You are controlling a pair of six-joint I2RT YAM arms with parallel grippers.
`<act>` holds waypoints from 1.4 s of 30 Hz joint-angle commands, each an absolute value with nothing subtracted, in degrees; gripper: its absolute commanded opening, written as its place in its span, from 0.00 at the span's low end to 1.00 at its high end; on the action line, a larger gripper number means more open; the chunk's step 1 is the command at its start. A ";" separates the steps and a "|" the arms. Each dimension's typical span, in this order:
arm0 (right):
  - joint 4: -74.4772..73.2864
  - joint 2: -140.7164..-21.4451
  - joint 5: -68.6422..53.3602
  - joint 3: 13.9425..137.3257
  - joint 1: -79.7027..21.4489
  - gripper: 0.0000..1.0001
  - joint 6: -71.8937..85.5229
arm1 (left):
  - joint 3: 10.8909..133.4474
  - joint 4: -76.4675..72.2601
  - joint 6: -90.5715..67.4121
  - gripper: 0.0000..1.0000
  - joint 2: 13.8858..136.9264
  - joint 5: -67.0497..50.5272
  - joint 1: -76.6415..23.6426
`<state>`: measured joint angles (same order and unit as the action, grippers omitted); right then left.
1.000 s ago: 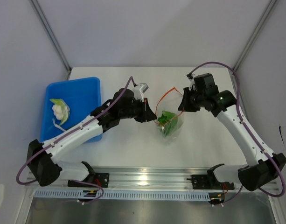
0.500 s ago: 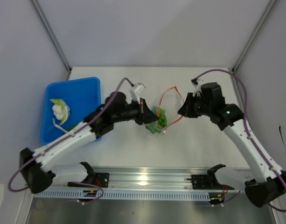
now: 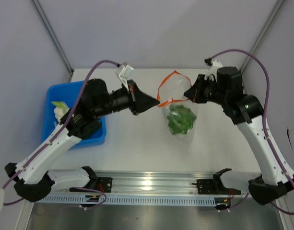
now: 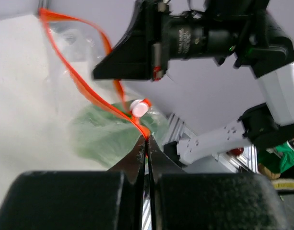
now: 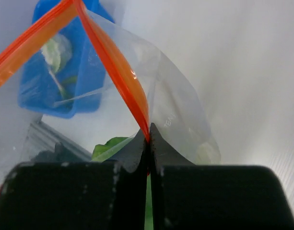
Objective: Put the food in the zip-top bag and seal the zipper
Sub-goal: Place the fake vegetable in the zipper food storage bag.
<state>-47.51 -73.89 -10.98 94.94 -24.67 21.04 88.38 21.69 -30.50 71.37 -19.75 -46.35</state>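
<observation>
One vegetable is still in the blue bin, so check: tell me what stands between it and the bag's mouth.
The left arm lies across the path from leafy vegetable to zip-top bag. The mouth hangs open, left gripper and right gripper each shut on the zipper.

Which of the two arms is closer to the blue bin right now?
Left. The left gripper pinches the orange strip of the bag beside the blue bin; the right gripper pinches the strip's other end, farther off.
</observation>
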 commanded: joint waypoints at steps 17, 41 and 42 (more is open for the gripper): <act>-53.00 -73.04 -10.63 90.70 -24.00 0.00 20.74 | 75.32 21.62 -31.99 0.01 72.09 -21.27 -47.11; -51.15 -78.84 -10.90 91.14 -19.42 0.00 17.05 | 83.30 24.88 -30.32 0.00 81.21 -21.53 -46.49; -51.15 -78.66 -10.72 92.19 -19.34 0.00 17.31 | 83.23 23.48 -30.50 0.00 80.51 -22.23 -46.41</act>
<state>-50.37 -79.00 -11.20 88.16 -20.03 18.74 79.09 25.04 -31.44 81.06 -19.99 -46.70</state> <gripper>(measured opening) 0.003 0.005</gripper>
